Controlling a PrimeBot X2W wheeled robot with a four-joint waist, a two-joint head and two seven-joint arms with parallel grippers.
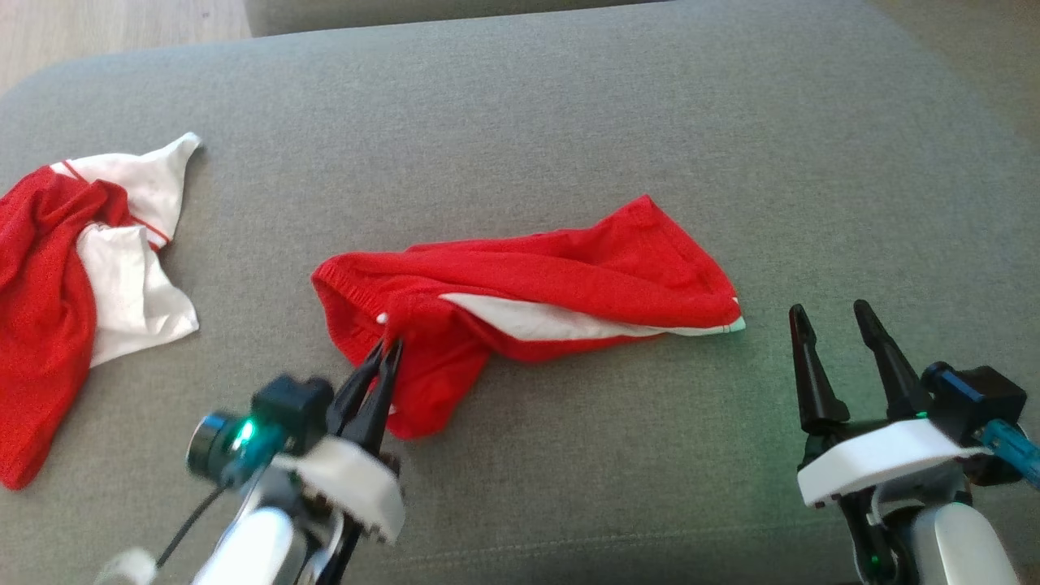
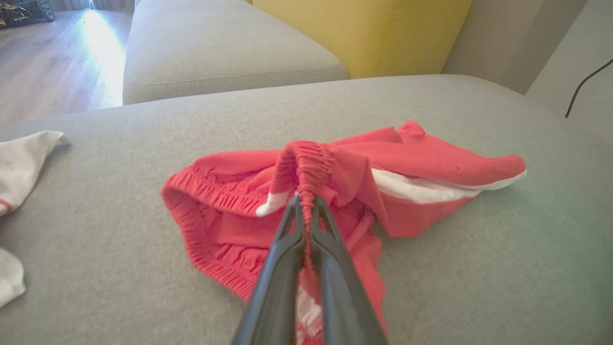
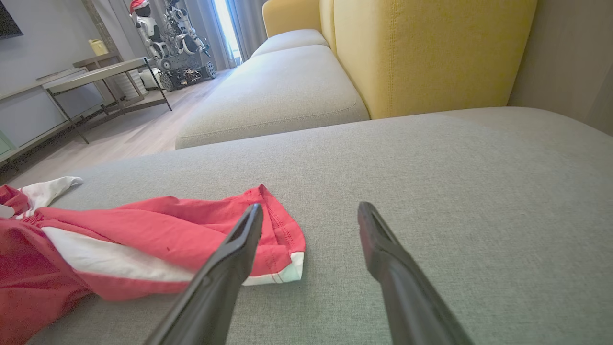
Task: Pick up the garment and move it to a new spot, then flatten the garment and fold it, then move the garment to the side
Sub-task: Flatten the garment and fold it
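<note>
- On the grey seat cushion [image 1: 569, 122], near its middle, the red garment [image 1: 528, 292] lies crumpled lengthwise: a pair of shorts, by the look of it, with a white stripe and an elastic waistband [image 2: 306, 160]
- Left gripper [image 1: 388, 348] is clamped on a gathered fold of that waistband, with red cloth pinched between its fingers; the left wrist view shows the elastic bunched into a ridge right at the tips
- Right gripper [image 1: 829, 310] hangs with its jaws wide and nothing in them, just beside the hemmed leg corner [image 3: 282, 249] at the garment's other end, not touching it
- Handling, as I judge it: thin, light, limp knit, so it will drape from a single pinch and the free end may drag over the cushion; nothing fragile about it
- The waistband looks the best hold, thicker and grippier than the smooth leg cloth, which could slide out of narrow fingers
- For flattening, a second hold at the stitched hem corner seems sensible
- Another red and white garment [image 1: 73, 301] lies well apart at the cushion's left edge and should be kept out of the lift
</note>
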